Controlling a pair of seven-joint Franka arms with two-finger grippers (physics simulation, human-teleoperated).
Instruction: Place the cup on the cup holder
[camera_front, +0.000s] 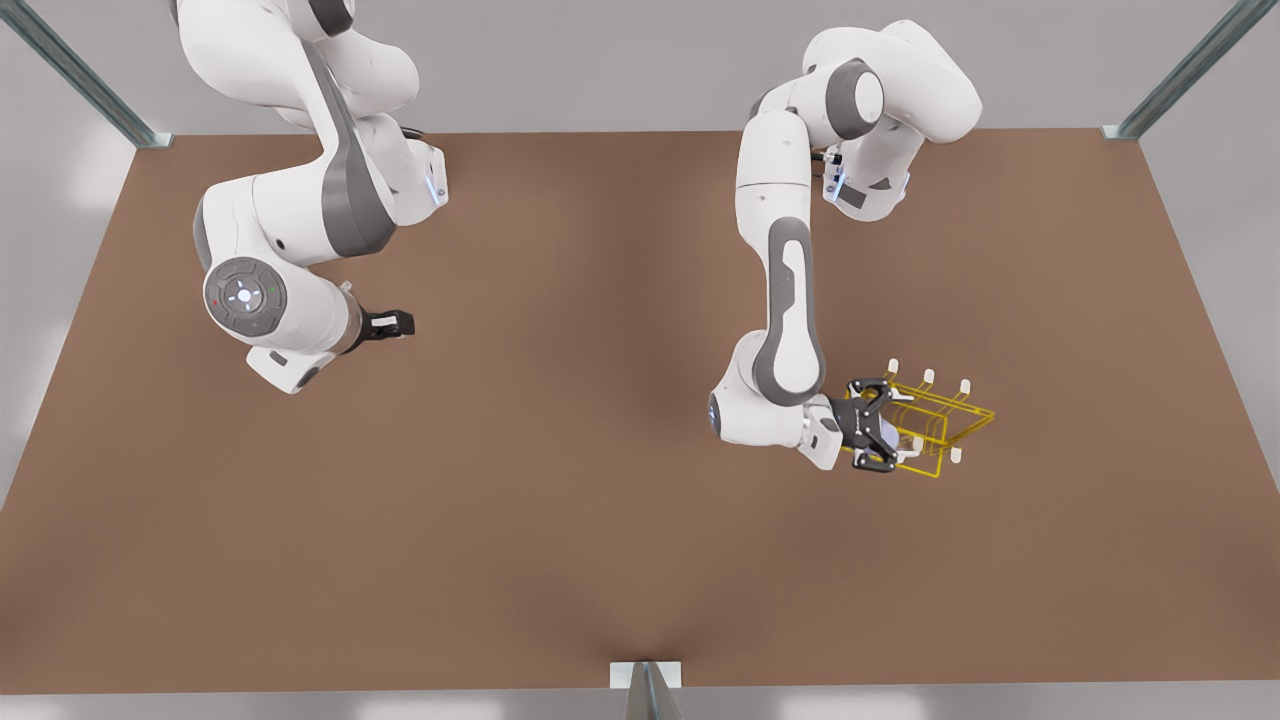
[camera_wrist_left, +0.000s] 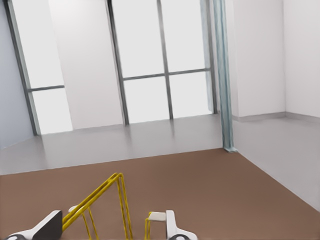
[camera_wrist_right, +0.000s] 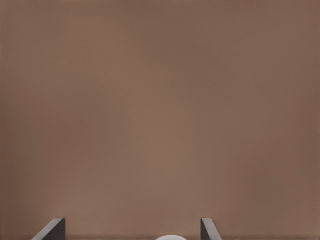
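Observation:
The yellow wire cup holder (camera_front: 945, 420) with white-tipped pegs stands on the table at the front view's right. My left gripper (camera_front: 872, 425) reaches sideways into the holder's near end. A pale lavender patch of the cup (camera_front: 864, 430) shows between its fingers, which appear shut on it. In the left wrist view the yellow frame (camera_wrist_left: 107, 192) and one white peg (camera_wrist_left: 157, 216) lie just past my fingertips (camera_wrist_left: 175, 231), and the cup is hidden. My right gripper (camera_front: 398, 323) waits open over bare table at the front view's left, its fingertips (camera_wrist_right: 52, 229) wide apart.
The brown table (camera_front: 560, 480) is bordered by metal posts at the far corners (camera_front: 1125, 130) and a bracket at the near edge (camera_front: 646, 676). The left arm's white links (camera_front: 785, 290) stretch over the table toward the holder.

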